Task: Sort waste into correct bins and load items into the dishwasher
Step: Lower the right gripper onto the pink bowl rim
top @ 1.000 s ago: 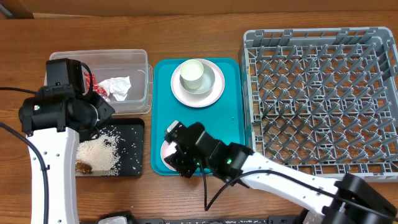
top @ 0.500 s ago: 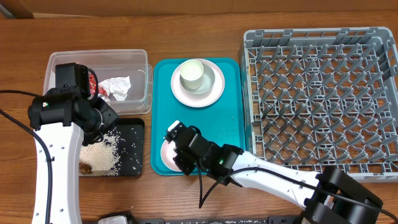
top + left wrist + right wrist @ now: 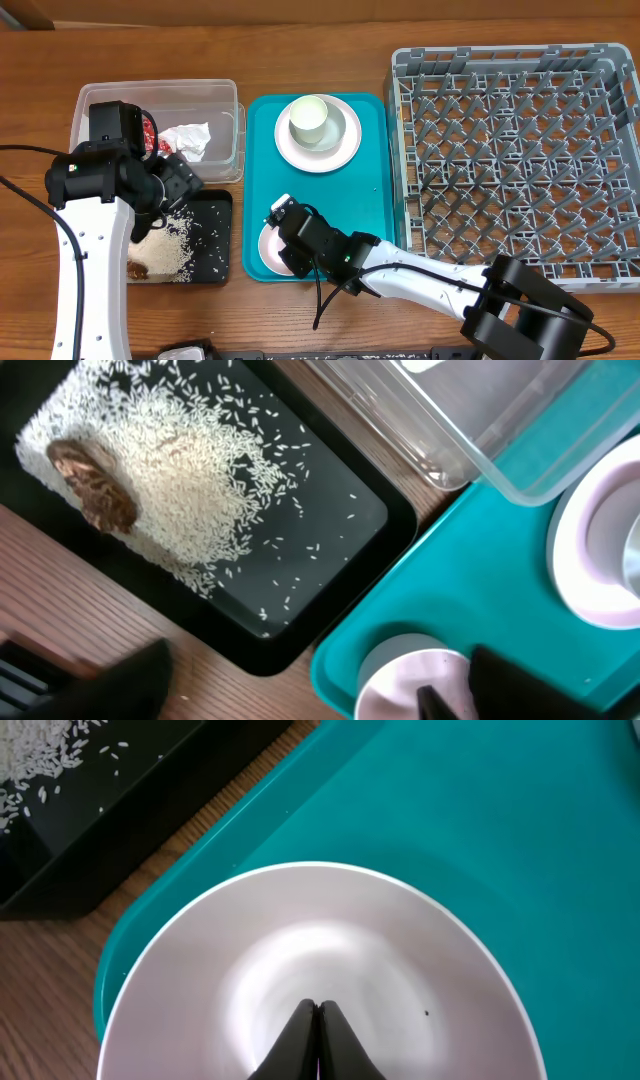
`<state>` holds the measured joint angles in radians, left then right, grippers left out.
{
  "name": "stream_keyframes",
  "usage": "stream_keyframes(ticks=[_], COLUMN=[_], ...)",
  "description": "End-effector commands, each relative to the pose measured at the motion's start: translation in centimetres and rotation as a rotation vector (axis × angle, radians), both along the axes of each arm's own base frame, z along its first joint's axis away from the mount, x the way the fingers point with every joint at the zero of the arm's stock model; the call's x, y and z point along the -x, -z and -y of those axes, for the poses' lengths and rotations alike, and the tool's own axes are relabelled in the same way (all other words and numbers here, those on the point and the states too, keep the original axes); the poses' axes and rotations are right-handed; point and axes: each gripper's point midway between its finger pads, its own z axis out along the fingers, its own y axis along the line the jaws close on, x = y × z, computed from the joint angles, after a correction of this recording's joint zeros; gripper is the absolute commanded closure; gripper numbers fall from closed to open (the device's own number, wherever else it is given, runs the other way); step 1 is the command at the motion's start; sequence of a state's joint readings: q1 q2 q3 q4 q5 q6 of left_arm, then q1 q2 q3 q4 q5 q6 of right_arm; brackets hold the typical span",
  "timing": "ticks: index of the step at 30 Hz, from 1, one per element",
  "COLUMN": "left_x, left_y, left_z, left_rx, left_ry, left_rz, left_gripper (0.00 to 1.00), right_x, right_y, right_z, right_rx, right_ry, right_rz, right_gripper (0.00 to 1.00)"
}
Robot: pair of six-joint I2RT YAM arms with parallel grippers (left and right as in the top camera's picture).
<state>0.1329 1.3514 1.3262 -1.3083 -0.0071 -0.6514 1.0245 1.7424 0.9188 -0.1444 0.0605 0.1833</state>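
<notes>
Both fingers of my right pincer (image 3: pixel 318 1025) were pressed together, tips over the middle of the small white bowl (image 3: pixel 410 960) on the teal tray (image 3: pixel 480 810). I judged they should part and straddle its rim before lifting toward the grey rack (image 3: pixel 510 150). My left pincer (image 3: pixel 325 685) hung apart near the black tray (image 3: pixel 330 575).

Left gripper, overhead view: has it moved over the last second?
Hardly. The left gripper has stayed almost in place over the black tray.
</notes>
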Motion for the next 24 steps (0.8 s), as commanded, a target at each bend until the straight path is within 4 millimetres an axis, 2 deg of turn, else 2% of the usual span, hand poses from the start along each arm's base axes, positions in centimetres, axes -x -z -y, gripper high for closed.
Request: stream_keyframes(ticks=[1,7,15,24], left_x=[-0.1,-0.1,-0.1,-0.1], left_y=[0.1,0.1,0.1,0.1], left_z=[-0.1,-0.1,-0.1,-0.1], left_rx=[0.000,0.000,0.000,0.000], left_ry=[-0.003,-0.003,-0.003,-0.003], left_rz=[0.000,0.000,0.000,0.000], left_gripper=[0.00,0.00,0.00,0.00], right_x=[-0.7,-1.5,-2.8,-5.8], right_y=[-0.5,0.5,0.3,-0.7], right_z=[-0.6,-0.2,0.8,3.1], right_rx=[-0.012,0.022,0.063,0.126], right_ry=[0.013,0.045,0.106,0.235], right_rz=[0.020,0.049,0.117,0.248], right_gripper=[0.96,0.96,0.96,0.96])
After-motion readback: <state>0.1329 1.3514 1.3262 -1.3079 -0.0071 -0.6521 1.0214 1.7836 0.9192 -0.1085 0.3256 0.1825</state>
